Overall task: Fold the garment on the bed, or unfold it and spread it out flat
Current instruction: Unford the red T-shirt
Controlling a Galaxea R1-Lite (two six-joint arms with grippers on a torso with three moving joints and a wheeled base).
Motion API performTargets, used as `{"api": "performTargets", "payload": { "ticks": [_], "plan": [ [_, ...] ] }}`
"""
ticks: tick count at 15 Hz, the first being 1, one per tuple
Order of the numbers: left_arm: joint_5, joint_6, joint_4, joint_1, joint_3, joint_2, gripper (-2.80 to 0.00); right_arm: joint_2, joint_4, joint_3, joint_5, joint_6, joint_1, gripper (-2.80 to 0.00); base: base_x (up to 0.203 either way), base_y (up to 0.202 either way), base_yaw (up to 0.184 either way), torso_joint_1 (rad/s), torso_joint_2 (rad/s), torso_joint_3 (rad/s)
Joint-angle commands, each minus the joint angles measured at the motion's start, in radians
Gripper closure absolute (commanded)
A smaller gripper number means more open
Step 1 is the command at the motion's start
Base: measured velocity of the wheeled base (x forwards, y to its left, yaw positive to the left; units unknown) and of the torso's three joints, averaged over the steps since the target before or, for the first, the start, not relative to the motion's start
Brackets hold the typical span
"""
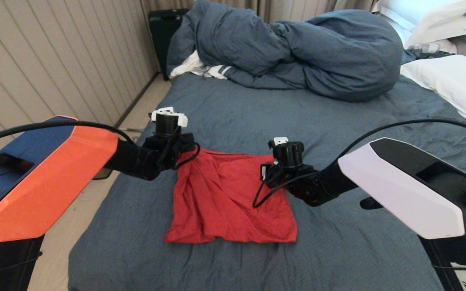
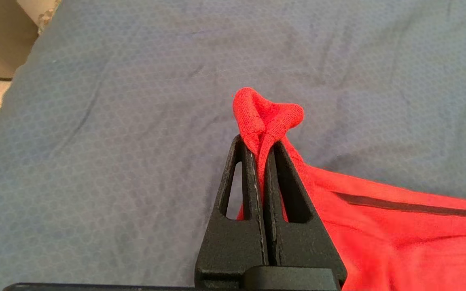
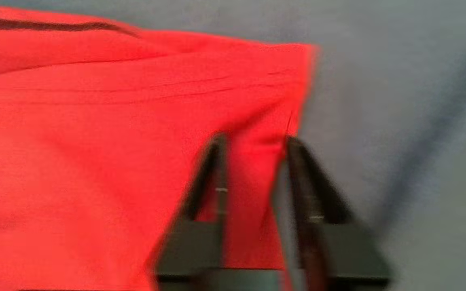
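The left gripper [image 2: 260, 141] pinches a corner of the red garment [image 1: 233, 198] on the bed [image 1: 338, 121]; the right gripper [image 3: 253, 141] stands parted over the opposite corner, gripping nothing.

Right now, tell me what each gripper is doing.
Left gripper: closed, pinching a corner of the red T-shirt.
Right gripper: open, fingers apart over the shirt's other far corner, holding nothing.
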Motion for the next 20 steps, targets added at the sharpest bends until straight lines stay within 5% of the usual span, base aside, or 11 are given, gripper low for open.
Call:
{"api": "performTargets", "payload": {
  "ticks": [1, 6, 7, 20],
  "plan": [
    [0.003, -0.004, -0.004, 0.001, 0.002, 0.003, 0.00, 0.037, -0.007, -0.030, -0.005, 0.001, 0.010, -2.80, 0.000, 0.000, 0.000, 0.000, 0.00, 0.000],
    [0.003, -0.006, -0.017, 0.001, 0.022, 0.002, 0.00, 0.041, 0.000, -0.036, -0.009, 0.000, 0.010, -2.80, 0.000, 0.000, 0.000, 0.000, 0.00, 0.000],
    [0.003, -0.007, -0.017, 0.000, 0.022, 0.002, 0.00, 0.040, 0.000, -0.035, -0.009, 0.001, 0.010, 0.00, 0.000, 0.000, 0.000, 0.000, 0.00, 0.000],
    [0.002, -0.007, -0.017, -0.029, 0.089, -0.121, 0.00, -0.146, -0.010, 0.063, -0.065, 0.001, 0.020, 0.00, 0.000, 0.000, 0.000, 0.000, 0.00, 0.000]
  ]
}}
